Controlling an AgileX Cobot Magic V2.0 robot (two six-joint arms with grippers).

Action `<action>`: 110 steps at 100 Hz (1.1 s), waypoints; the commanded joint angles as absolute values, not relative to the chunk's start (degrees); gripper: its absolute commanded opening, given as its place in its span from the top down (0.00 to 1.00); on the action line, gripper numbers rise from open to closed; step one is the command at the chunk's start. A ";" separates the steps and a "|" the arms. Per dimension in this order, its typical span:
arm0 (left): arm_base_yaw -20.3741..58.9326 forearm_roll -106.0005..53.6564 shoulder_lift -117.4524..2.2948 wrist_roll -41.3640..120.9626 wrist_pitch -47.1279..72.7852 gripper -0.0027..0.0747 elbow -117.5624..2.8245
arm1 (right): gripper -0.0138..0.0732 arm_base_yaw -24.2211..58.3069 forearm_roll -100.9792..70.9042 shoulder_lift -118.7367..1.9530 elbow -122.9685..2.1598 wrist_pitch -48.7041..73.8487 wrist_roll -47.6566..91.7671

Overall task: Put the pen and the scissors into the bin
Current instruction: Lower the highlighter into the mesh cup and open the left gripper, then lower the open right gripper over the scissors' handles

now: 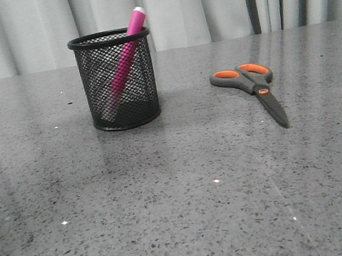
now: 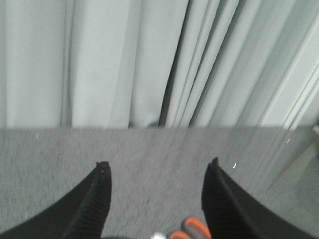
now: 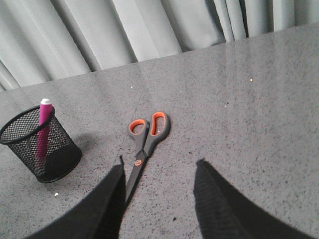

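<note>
Pen (image 1: 125,60) in the bin (image 1: 122,113), scissors (image 1: 258,90) flat on the table (image 1: 186,217)!
Pen leans inside, cap poking above the rim; scissors lie well right of it. Left gripper (image 2: 157,172) and right gripper (image 3: 158,172) both gape apart, holding nothing.

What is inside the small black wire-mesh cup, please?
The black wire-mesh cup holds one magenta-pink pen, leaning, its whitish cap above the rim. Nothing else shows through the mesh; the solid base band hides the very bottom.
</note>
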State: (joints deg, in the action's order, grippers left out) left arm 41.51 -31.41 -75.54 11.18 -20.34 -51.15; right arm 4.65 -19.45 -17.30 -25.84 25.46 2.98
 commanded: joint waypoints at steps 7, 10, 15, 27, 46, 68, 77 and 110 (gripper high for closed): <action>42.02 -30.64 -65.20 18.51 -19.07 0.64 -52.90 | 0.51 5.08 -19.39 -19.88 -32.52 21.88 7.68; 42.02 -30.64 -63.03 20.96 -17.48 0.70 -52.90 | 0.51 5.33 -19.39 -20.77 -33.83 22.50 7.94; 42.02 -30.64 -60.03 23.83 -14.48 0.81 -52.78 | 0.51 6.21 -19.39 -22.83 -36.43 23.98 7.93; 42.02 -30.64 -52.72 27.08 -11.51 0.99 -51.15 | 0.51 9.02 -22.85 -30.12 -43.54 30.12 8.07; 41.90 -30.64 -41.86 27.08 -10.04 0.99 -47.15 | 0.51 15.22 -26.48 -46.41 -55.82 40.98 9.84; 35.32 -29.08 -33.15 28.91 4.37 0.99 -45.68 | 0.51 16.45 -25.68 -63.63 -68.63 53.16 8.77; 30.38 -26.93 -30.55 28.91 10.41 0.99 -45.68 | 0.51 16.67 -23.87 -69.95 -72.82 57.24 7.97; 19.14 -24.49 -23.63 28.91 20.36 0.99 -45.68 | 0.47 19.95 -13.96 -82.38 -80.34 62.81 3.83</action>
State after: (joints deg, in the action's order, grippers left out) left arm 20.13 -24.09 -24.31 28.80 22.44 -44.27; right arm 19.26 -14.93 -82.76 -77.94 63.97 4.48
